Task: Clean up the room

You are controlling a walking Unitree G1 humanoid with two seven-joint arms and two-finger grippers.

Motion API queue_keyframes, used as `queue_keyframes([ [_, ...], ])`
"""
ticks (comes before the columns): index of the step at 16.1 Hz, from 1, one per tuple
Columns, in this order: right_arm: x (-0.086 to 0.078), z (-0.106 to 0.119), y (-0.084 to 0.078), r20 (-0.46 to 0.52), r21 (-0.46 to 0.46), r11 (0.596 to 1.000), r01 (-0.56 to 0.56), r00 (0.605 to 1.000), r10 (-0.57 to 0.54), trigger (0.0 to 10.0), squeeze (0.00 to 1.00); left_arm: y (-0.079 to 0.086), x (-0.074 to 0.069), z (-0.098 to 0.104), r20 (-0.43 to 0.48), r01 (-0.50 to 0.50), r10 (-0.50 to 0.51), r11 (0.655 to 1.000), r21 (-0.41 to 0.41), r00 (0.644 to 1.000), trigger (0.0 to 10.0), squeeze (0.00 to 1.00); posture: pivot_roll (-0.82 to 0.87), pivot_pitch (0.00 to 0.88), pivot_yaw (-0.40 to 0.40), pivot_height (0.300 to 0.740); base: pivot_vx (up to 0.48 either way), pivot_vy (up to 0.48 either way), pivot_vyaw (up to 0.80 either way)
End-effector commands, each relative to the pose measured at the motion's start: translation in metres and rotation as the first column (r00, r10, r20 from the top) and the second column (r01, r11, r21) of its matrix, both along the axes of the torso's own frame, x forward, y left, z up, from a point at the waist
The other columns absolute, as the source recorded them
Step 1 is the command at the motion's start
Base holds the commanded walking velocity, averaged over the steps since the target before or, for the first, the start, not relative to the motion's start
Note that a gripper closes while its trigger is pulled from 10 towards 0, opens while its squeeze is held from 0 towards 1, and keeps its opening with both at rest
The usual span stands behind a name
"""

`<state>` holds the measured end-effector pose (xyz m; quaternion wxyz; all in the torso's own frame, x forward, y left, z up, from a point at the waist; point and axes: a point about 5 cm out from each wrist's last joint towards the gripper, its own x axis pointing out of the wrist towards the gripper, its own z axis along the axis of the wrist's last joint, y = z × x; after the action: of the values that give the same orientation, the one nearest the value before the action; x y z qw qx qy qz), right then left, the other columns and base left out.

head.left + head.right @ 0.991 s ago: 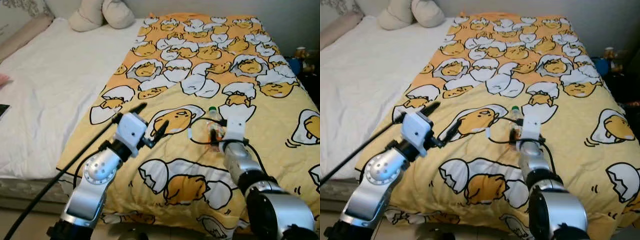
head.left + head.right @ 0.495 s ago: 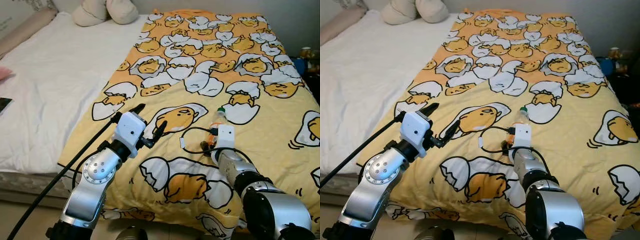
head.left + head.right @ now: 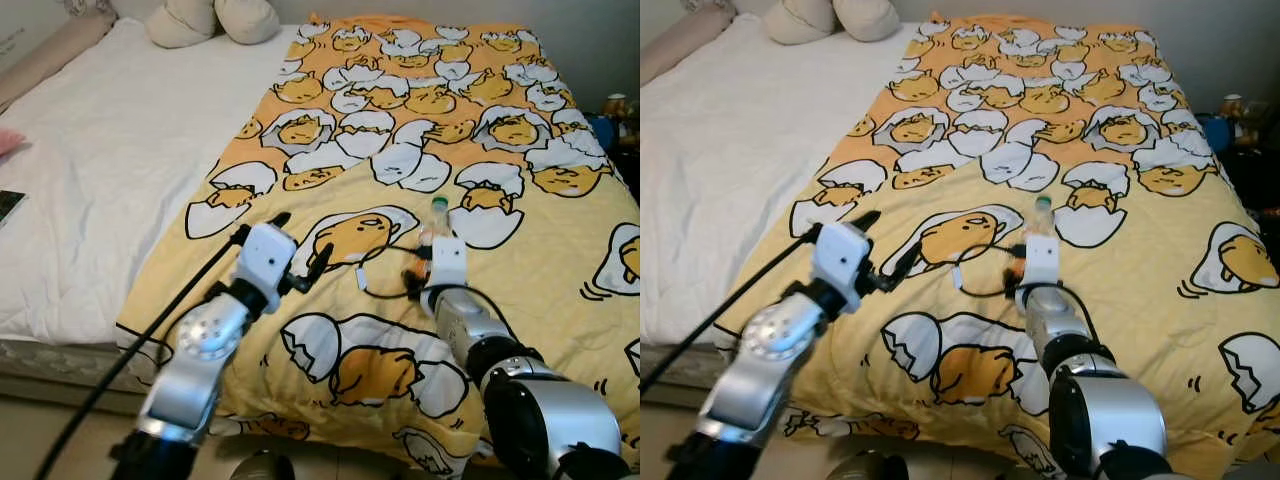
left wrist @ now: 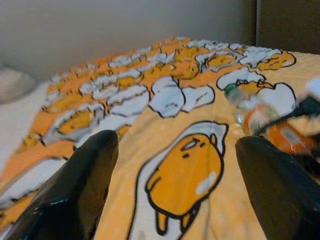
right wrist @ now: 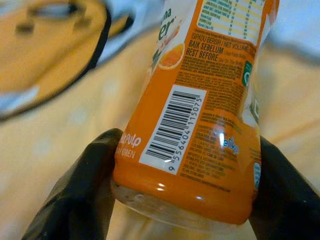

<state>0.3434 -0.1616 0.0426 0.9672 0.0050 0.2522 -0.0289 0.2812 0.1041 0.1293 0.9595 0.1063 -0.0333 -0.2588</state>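
Plastic bottle [image 5: 200, 110] with an orange label, barcode and green cap, lying on the yellow egg-print blanket [image 3: 520, 300] toward the bed's right half, nearer the foot edge than the pillows, cap pointing up the bed; base of the bottle pinched between the two black fingers [image 5: 80, 195] of the right gripper [image 3: 428, 275], one finger pressed on each side of the label, so clamped on the bottle; white wrist block just behind the bottle, silver right forearm running back toward the blanket's near edge; thin black cable [image 3: 385, 265] looping over the blanket just left of the bottle, with a small white tag partway along it; yolk-character print under that loop; further left, left gripper [image 3: 300, 250] held above the blanket close to its left border, fingers [image 4: 75, 190] spread wide apart with nothing between them, aimed up the bed and toward the bottle, well apart from it; thick black cable trailing from the left wrist down past the bed's near left corner; blanket covering the right portion of the bed, bare white sheet [image 3: 100, 180] on the left portion; two cream pillows [image 3: 215, 20] at the far head end; dark flat object and a bit of pink at the sheet's left edge, too cropped to identify; small cluttered items beyond the bed's right edge, unclear.
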Motion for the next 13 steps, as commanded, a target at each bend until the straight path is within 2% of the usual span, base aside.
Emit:
queue_keyframes([
  [1,0.013,0.023,-0.005,0.130,-0.043,0.999,0.013,0.991,-0.007,0.0,0.00,0.007,0.005,-0.003,-0.026,-0.050,0.049,0.999,-0.019,0.998,10.0,0.00,-0.04,0.000,0.046,0.736,0.000,0.000,0.00],
  [2,0.017,0.034,-0.010,0.222,-0.098,0.994,0.040,0.975,-0.017,0.0,0.00,0.008,0.009,-0.009,-0.060,-0.085,0.082,0.995,-0.049,0.995,10.0,0.00,-0.05,0.000,0.045,0.736,0.000,0.000,0.00],
  [3,0.014,0.047,-0.023,0.382,-0.173,0.978,0.114,0.923,-0.040,0.0,0.00,0.009,0.012,-0.018,-0.109,-0.129,0.120,0.989,-0.079,0.987,10.0,0.00,-0.07,0.000,0.043,0.736,0.000,0.000,0.00],
  [4,0.002,0.048,-0.032,0.462,-0.212,0.964,0.162,0.886,-0.047,0.0,0.00,0.009,0.011,-0.024,-0.139,-0.148,0.133,0.983,-0.107,0.981,10.0,0.00,-0.09,0.000,0.044,0.736,0.000,0.000,0.00],
  [5,-0.026,0.042,-0.048,0.538,-0.266,0.937,0.224,0.841,-0.048,0.0,0.00,0.010,0.008,-0.034,-0.184,-0.180,0.150,0.971,-0.156,0.971,10.0,0.00,-0.10,0.000,0.048,0.736,0.000,0.000,0.00],
  [6,-0.060,0.029,-0.060,0.544,-0.313,0.915,0.256,0.838,-0.048,0.0,0.00,0.013,0.005,-0.039,-0.189,-0.230,0.197,0.958,-0.172,0.962,10.0,0.00,-0.13,0.000,0.055,0.736,0.000,0.000,0.00],
  [7,-0.085,0.020,-0.066,0.531,-0.327,0.908,0.261,0.846,-0.052,0.0,0.00,0.020,0.003,-0.042,-0.183,-0.289,0.254,0.936,-0.200,0.950,10.0,0.00,-0.15,0.000,0.060,0.736,0.000,0.000,0.00],
  [9,-0.113,0.021,-0.063,0.535,-0.309,0.931,0.197,0.845,-0.001,0.0,0.00,0.041,-0.011,-0.051,-0.135,-0.370,0.352,0.918,-0.144,0.926,10.0,0.00,-0.19,0.000,0.067,0.736,0.000,0.000,0.00],
  [10,-0.123,0.025,-0.060,0.542,-0.308,0.938,0.157,0.839,0.038,0.0,0.00,0.046,-0.019,-0.053,-0.097,-0.343,0.334,0.934,-0.103,0.938,10.0,0.00,-0.20,0.000,0.065,0.736,0.000,0.000,0.00],
  [11,-0.126,0.025,-0.057,0.532,-0.301,0.945,0.127,0.845,0.056,0.0,0.00,0.044,-0.022,-0.053,-0.084,-0.309,0.302,0.948,-0.079,0.950,10.0,0.00,-0.20,0.000,0.065,0.736,0.000,-0.480,0.00],
  [13,-0.125,0.026,-0.052,0.515,-0.281,0.955,0.098,0.855,0.063,0.0,0.00,0.036,-0.016,-0.051,-0.078,-0.279,0.272,0.954,-0.112,0.959,10.0,0.00,-0.22,0.000,0.066,0.736,0.000,-0.480,0.00],
])
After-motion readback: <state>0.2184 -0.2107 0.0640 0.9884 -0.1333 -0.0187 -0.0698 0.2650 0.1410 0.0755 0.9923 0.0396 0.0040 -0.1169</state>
